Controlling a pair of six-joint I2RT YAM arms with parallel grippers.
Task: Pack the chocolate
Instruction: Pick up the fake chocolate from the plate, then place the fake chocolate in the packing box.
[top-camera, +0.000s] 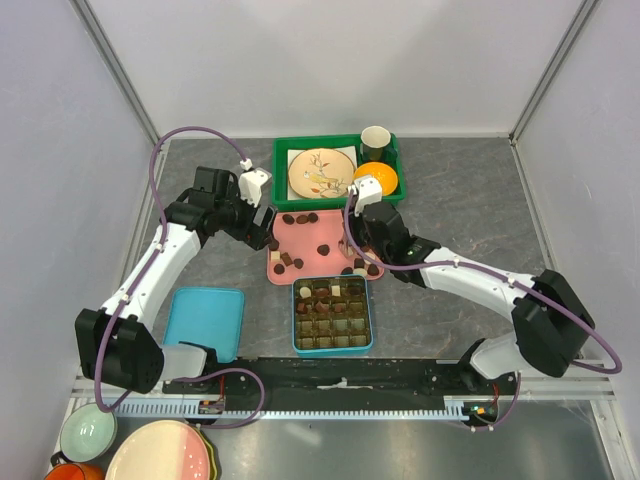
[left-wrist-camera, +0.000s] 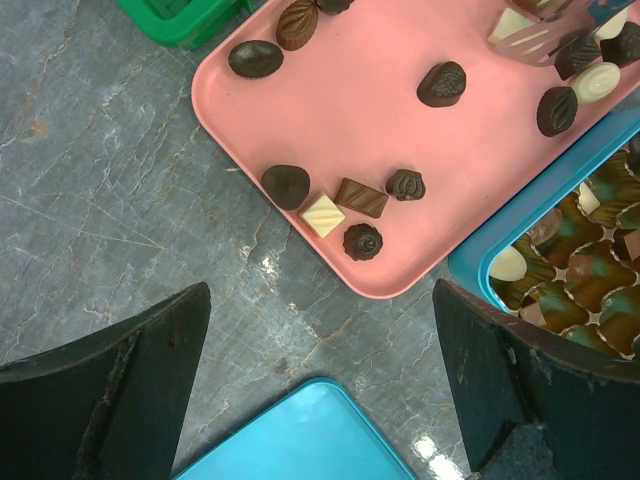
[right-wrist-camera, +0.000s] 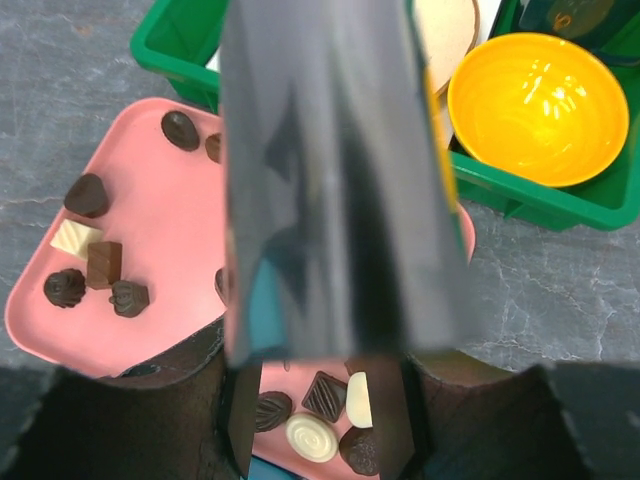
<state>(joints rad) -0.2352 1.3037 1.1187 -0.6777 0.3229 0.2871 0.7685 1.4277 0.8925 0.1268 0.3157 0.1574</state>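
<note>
Chocolate pieces (top-camera: 290, 262), dark, brown and cream, lie scattered on a pink tray (top-camera: 305, 240). In front of it stands a blue box (top-camera: 295, 320) whose compartments hold several pieces. My right gripper (top-camera: 358, 250) hovers over the tray's right end, shut on grey tongs (right-wrist-camera: 330, 180). Between the tongs' arms I see dark and cream pieces (right-wrist-camera: 312, 437). The tongs' tips (left-wrist-camera: 535, 40) are beside a cream piece; whether they hold it I cannot tell. My left gripper (left-wrist-camera: 320, 300) stands open over bare table between the tray (left-wrist-camera: 330, 100), the box (left-wrist-camera: 560, 190) and a blue lid (left-wrist-camera: 300, 440).
A green bin (top-camera: 282, 170) behind the tray holds a patterned plate (top-camera: 320, 172), a dark cup (top-camera: 375, 137) and an orange bowl (right-wrist-camera: 540, 105). The blue lid (top-camera: 205, 320) lies at the left. Stacked bowls and plates (top-camera: 160, 452) sit at the near left corner. Walls close three sides.
</note>
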